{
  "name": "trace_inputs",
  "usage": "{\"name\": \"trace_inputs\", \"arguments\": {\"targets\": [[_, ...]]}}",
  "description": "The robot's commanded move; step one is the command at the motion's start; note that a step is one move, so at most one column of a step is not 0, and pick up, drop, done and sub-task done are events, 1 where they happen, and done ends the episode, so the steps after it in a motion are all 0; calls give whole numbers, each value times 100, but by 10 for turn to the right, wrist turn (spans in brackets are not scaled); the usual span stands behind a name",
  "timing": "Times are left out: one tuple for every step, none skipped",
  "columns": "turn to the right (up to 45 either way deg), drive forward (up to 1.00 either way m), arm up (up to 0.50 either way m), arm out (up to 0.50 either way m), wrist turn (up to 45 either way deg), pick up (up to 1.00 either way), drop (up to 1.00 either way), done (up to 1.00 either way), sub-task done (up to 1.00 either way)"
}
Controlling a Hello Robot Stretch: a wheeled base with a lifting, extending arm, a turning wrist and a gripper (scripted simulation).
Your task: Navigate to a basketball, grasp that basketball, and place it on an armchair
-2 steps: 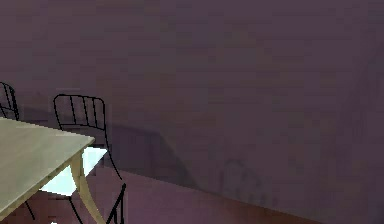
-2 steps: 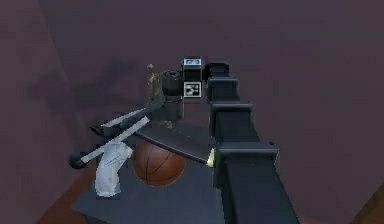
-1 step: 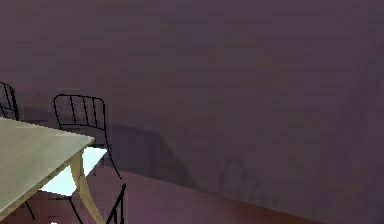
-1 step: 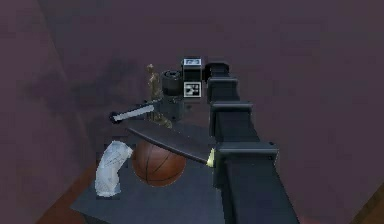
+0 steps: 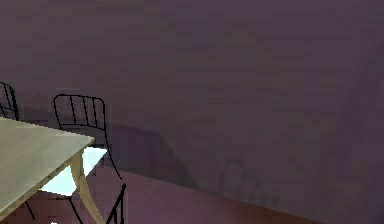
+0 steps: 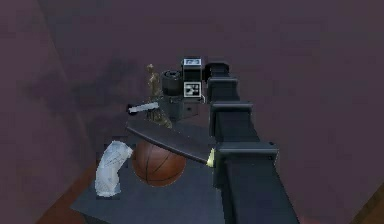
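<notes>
Here, dark table by purple wall bears round orange basketball, six o'clock of end effector; grasp cannot be told.

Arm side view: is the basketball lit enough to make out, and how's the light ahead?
Arm side view: dim, yet the basketball reads orange against the dark top. Forward view: dim wall with faint shadows; the table catches light.

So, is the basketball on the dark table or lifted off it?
On it, apparently: the basketball sits on the dark tabletop beside a white crumpled thing. Whether the gripper holds anything cannot be told.
</notes>
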Motion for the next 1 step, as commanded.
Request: {"name": "trace_inputs", "arguments": {"targets": [[0,0,-30,0,0,0,0,0,0]]}}
